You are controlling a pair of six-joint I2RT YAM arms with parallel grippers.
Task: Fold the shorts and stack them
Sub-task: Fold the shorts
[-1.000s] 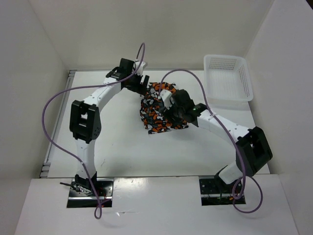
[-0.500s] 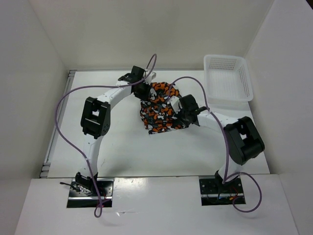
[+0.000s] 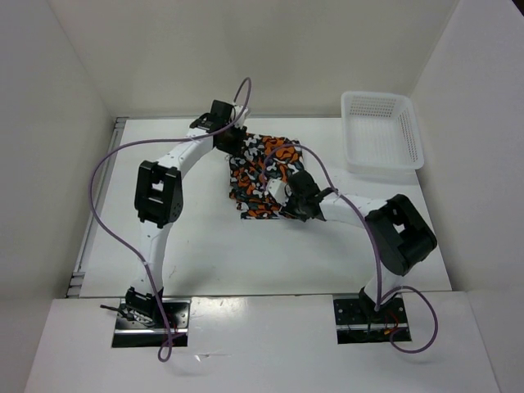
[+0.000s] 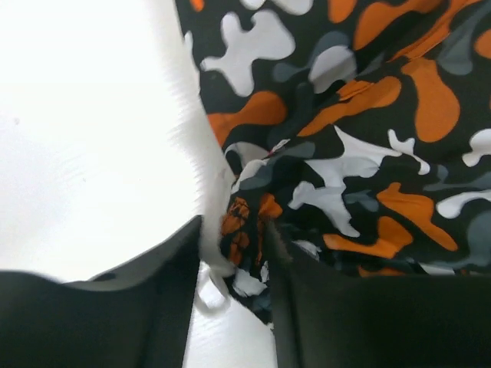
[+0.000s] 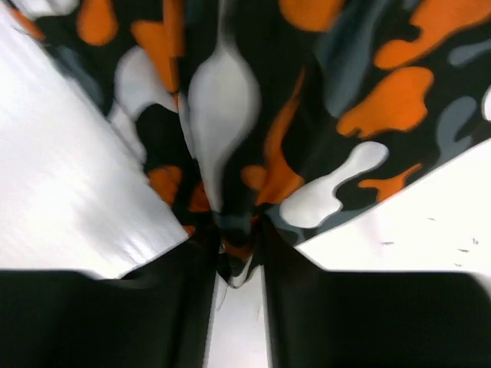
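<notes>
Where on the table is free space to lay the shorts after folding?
The table is bare in front of the shorts, between the two arms, and left of the left arm. Crowded: the middle, where left gripper and right gripper pinch them; the basket fills the far right corner.

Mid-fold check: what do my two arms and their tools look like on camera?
The left arm and right arm share white links and boxy black joints. A purple cable loops along each. The left tool and right tool have plain black fingers.
</notes>
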